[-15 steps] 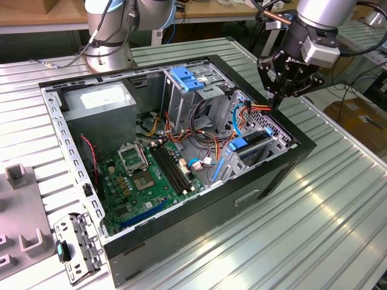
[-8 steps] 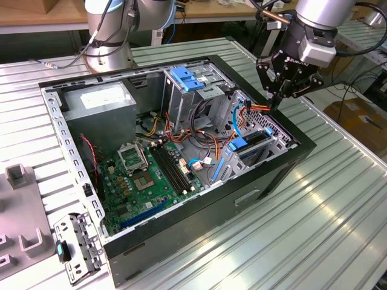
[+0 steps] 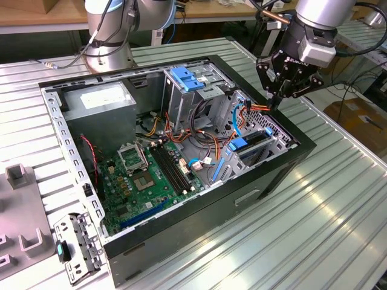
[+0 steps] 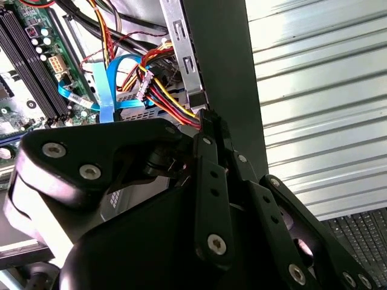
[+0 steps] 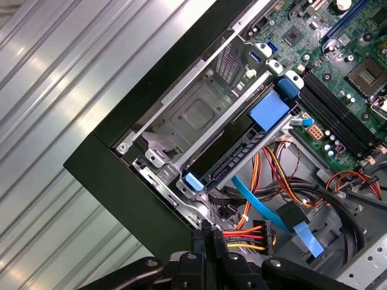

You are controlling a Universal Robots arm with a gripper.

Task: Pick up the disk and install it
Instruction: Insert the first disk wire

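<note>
The disk sits edge-on in the silver bay at the near right corner of the open computer case. In the first wrist view the disk is a dark slab between metal rails, with blue plastic at both ends. My gripper hangs just above the case's right wall, behind the bay, with its black fingers closed on a cable bundle. In both wrist views the fingertips end right at this red, yellow and black cable bundle.
A green motherboard fills the case floor. A grey power-supply box lies at the back left and a metal cage with a blue latch stands mid-back. Grey fixtures and a bracket lie on the ribbed table.
</note>
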